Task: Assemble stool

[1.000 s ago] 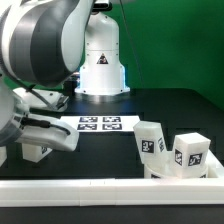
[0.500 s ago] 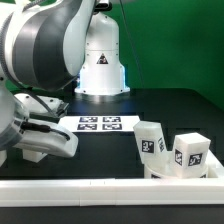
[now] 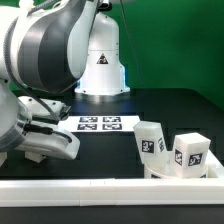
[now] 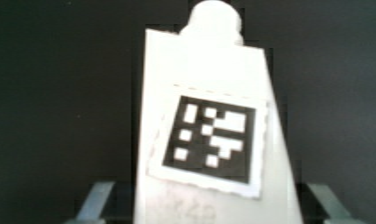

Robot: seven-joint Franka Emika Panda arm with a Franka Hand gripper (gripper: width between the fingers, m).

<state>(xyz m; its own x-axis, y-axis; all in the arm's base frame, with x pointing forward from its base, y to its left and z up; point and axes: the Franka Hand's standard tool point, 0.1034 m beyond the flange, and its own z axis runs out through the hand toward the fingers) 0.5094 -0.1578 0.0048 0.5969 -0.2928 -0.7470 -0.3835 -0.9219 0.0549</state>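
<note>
In the wrist view a white stool leg point(image 4: 206, 110) with a black-and-white tag lies lengthwise between my fingers. My gripper point(image 4: 213, 200) is open astride its near end, with a thin dark gap on each side between the fingertips point(image 4: 101, 200) and the leg. In the exterior view my gripper point(image 3: 36, 148) is low over the table at the exterior view's left, and the hand hides most of that leg. Two more tagged legs point(image 3: 152, 140) point(image 3: 190, 152) stand at the exterior view's right. The round seat is under them.
The marker board point(image 3: 100, 124) lies on the black table in front of the robot base point(image 3: 102, 60). A long white border rail point(image 3: 100, 190) runs along the near edge, and the two legs lean at its right corner.
The arm has come slightly lower over the leg at the exterior view's left, and the hand now hides most of it. The two legs at the right have not moved.
</note>
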